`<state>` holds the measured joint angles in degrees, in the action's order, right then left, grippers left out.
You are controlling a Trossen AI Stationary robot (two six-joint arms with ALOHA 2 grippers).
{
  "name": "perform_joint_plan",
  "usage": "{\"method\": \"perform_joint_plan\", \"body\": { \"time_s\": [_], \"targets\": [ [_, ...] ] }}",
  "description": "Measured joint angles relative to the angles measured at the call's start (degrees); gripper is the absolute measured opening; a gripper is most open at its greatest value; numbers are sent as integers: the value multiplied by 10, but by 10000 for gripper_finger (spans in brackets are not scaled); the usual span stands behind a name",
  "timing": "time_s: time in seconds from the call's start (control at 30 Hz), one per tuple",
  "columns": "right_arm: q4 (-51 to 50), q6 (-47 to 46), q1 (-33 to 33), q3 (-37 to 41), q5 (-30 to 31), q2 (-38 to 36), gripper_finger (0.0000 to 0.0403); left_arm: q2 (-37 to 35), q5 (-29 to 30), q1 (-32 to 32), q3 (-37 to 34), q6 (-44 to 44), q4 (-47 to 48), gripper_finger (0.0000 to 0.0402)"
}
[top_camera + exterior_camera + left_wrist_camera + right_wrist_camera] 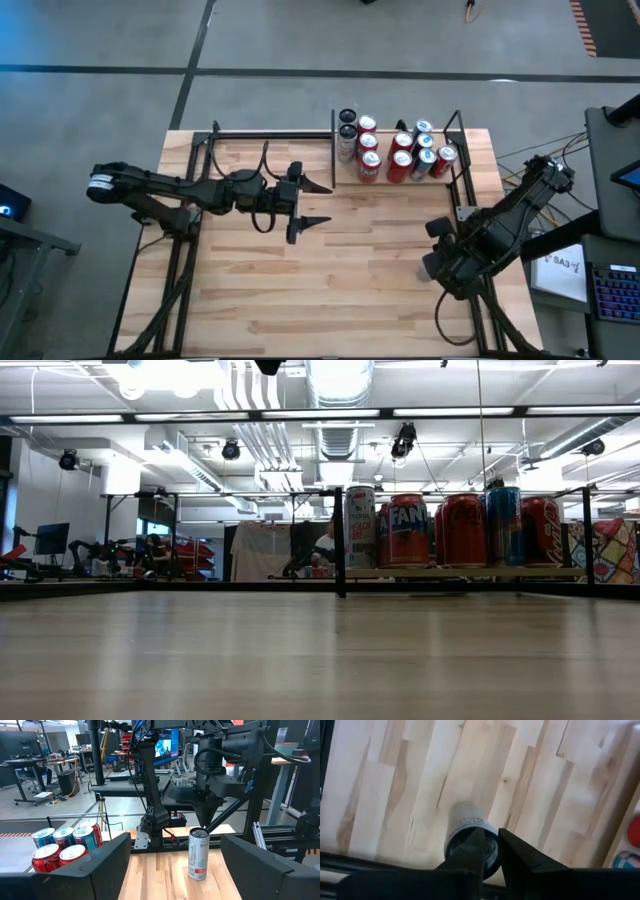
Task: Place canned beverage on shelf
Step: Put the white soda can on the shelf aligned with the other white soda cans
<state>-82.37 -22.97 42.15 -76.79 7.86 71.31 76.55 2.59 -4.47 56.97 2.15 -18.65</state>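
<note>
A tall silver can [198,854] stands upright on its base on the wooden tabletop, near the right side. My right gripper [203,826] hangs over it, pointing down, its fingers shut at the can's top [471,851]. In the high view my right gripper [437,266] hides part of the can. My left gripper [318,204] is held level above the table's middle, open and with nothing in it, pointing toward the can. The shelf [334,140] stands at the far right with several red, blue and silver cans [450,528] on it. My right gripper comes at the silver can from above, pointing steeply down. Its shut fingertips [479,840] stand over the can's top rim. I cannot tell whether they touch it.
The shelf's black rods and posts [339,540] edge the far right of the table. Black frame bars [270,133] run along the far edge and the left side. Bare wood lies between the two arms and toward the near edge [330,300].
</note>
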Motion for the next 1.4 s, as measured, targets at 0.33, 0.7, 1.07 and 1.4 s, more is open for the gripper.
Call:
{"method": "perform_joint_plan", "body": {
  "time_s": [0.33,0.7,1.07,1.4],
  "targets": [
    [-1,-87,-14,0,2,0,154,0,0,0,0,0,0,292],
    [-3,-216,-14,0,-39,0,310,0,0,0,0,0,0,292],
    [-1,-238,-14,12,-49,0,318,0,0,0,0,-2,3,292],
    [-2,-235,-14,21,-49,0,320,0,0,0,0,-2,5,292]
  ]
}}
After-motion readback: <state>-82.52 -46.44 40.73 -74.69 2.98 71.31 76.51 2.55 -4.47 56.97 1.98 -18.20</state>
